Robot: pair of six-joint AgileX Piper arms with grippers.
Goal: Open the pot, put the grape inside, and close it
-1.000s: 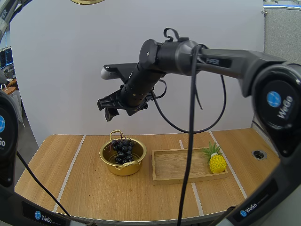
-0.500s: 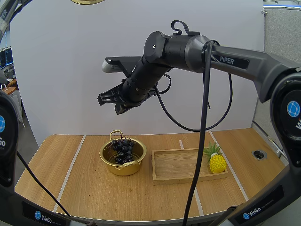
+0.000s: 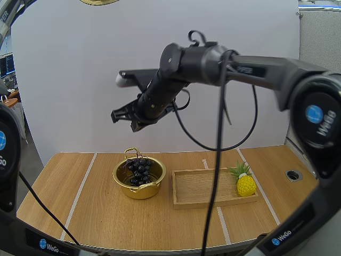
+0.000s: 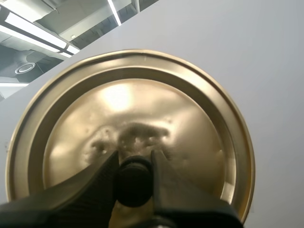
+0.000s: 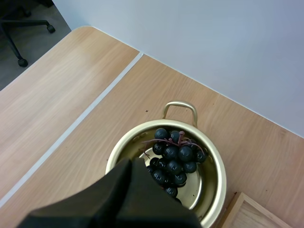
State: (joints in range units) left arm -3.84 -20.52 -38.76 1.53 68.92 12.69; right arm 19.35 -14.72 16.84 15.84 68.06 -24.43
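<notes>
The worktop (image 3: 96, 213) carries three things. The wooden tray (image 3: 205, 186) lies just to the right of the pot, with a toy pineapple (image 3: 245, 184) standing at the tray's end farthest from the pot. The pot (image 3: 139, 191) itself is open, one handle turned away from the arms' bases, and the bunch of grapes (image 3: 139, 170) already lies inside it, down against the bottom.

The lid (image 4: 190, 123) is off the pot and raised in the air. The left pincer (image 4: 134, 161) grips it by the black knob (image 4: 134, 185), one finger on each side of it.

The right pincer (image 3: 125, 120) hangs well above the pot and a little toward its far side. Its fingers lie together as one dark wedge with nothing between them, and its wrist view looks down at a slant on the grapes.

As I judge it, opening and loading are done and closing is the step in hand. The next move calls for the right arm to leave the space over the pot. The left arm should then bring the lid down level and centred on the rim, and let go of the knob only once the lid sits flat.
</notes>
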